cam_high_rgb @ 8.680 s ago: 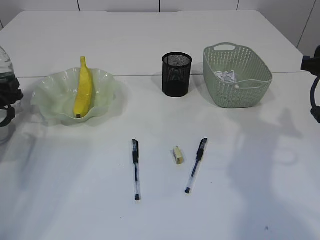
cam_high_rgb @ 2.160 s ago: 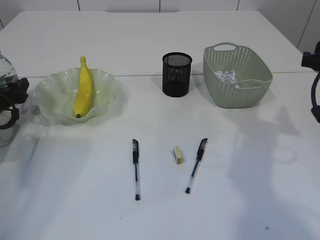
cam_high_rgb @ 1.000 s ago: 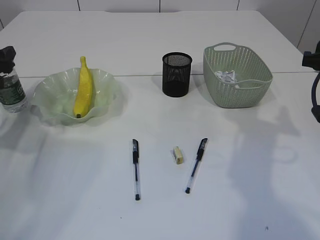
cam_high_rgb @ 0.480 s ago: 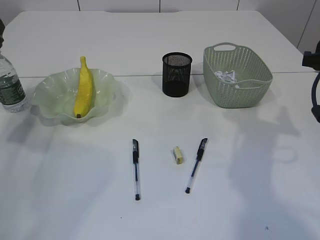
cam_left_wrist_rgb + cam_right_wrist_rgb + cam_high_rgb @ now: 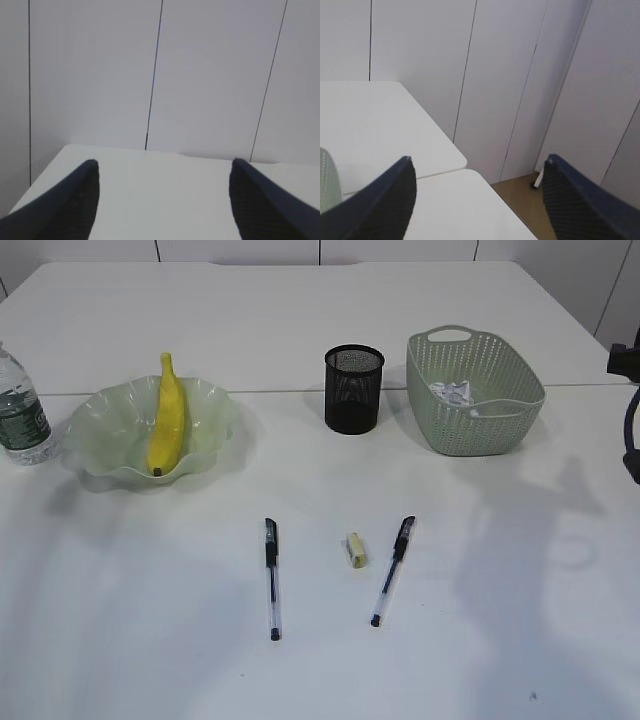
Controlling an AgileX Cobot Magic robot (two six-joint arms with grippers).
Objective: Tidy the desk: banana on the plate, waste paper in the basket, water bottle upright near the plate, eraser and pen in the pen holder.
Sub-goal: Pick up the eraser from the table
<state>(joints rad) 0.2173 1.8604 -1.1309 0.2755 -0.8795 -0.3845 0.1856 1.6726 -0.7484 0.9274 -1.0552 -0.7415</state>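
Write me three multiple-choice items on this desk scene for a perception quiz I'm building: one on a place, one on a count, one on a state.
1. Where does the eraser lie?
A. inside the pen holder
B. on the desk between the two pens
C. on the plate

2. How many pens lie on the desk?
A. one
B. two
C. three

3. How is the water bottle standing?
A. upright beside the plate
B. lying on its side
C. held in a gripper

Key:
1. B, the eraser sits on the bare tabletop with the left pen on one side and the right pen on the other, in front of the pen holder.
2. B, only those two pens show.
3. A, it stands cap up just left of the plate, with no gripper on it.
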